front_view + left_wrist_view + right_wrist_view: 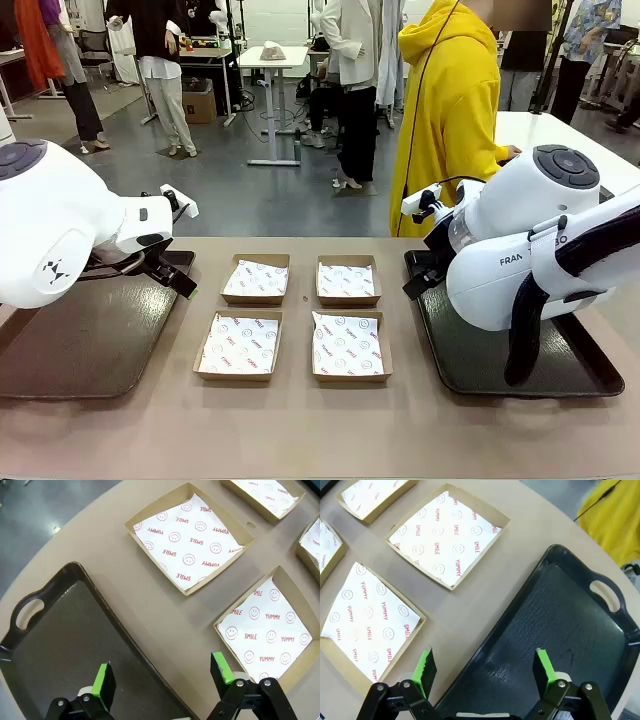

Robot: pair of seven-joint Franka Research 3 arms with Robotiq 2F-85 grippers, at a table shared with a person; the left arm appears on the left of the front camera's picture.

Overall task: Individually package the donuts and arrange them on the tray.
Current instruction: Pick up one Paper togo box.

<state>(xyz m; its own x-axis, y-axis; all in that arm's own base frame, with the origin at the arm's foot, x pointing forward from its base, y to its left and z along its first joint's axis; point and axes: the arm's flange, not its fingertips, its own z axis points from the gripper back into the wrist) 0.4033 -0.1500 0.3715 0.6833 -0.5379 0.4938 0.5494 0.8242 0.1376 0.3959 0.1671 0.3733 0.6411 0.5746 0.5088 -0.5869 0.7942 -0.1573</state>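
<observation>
Brown boxes (155, 505) carry white paper (192, 542) printed with red smileys.

This is looking like a robot lab in a big open room. One white robot arm (60, 230) is reaching in from the left and another arm (520, 250) from the right, over a tan table (300, 425). Two dark trays (80, 345) and four small paper-lined boxes (238, 377) are lying on it in neat rows. A person in a yellow hoodie (445, 110) is standing at the far side. Behind, a white work table (272, 60) is standing on the grey floor (250, 195), and a cardboard box (198, 100) is sitting nearby.
</observation>
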